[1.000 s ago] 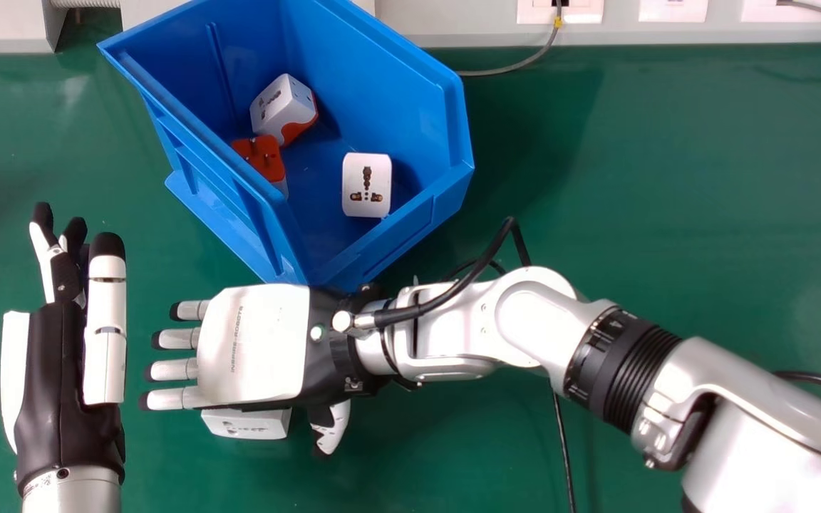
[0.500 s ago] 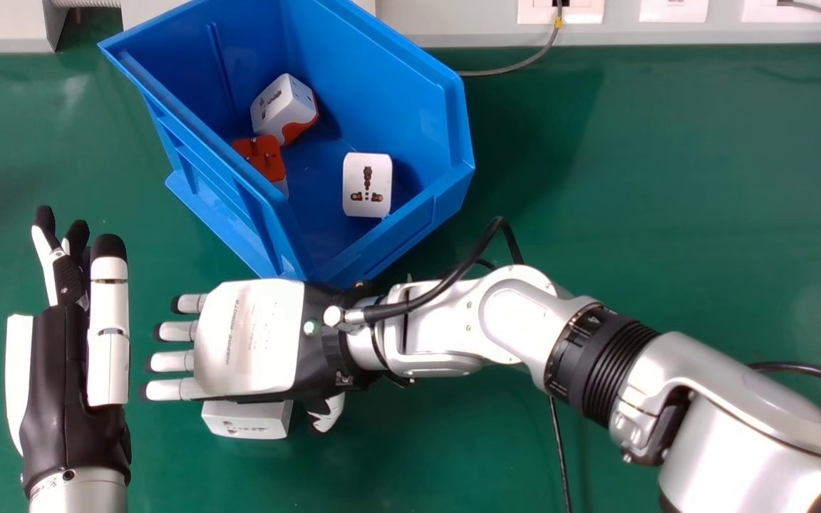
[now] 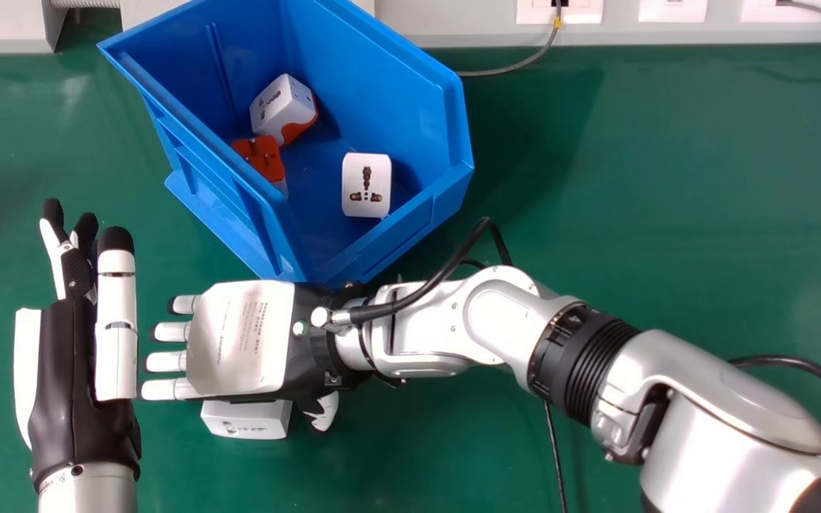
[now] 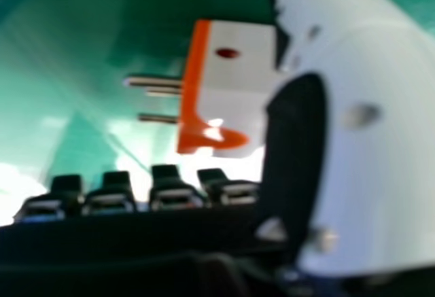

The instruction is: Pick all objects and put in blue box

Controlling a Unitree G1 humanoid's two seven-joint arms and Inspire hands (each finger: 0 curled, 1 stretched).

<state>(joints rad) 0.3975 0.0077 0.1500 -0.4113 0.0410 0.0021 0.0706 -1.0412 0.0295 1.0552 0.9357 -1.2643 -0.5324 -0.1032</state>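
Left hand and right hand draw closer together.
Both extend straight fingers, gripping nothing; the adapter sits on the counter, partly beneath the right hand. Grasp alignment seems under way; next, fingers and thumb must enclose it.

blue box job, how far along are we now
Done: three plug adapters lie in the blue box, one socket side up, one with its red pin side up, one tilted.
In hand: nothing yet, it seems; the right hand is over a fourth adapter, fingers straight.
Left: that fourth adapter, on the green table, needs picking up and boxing.
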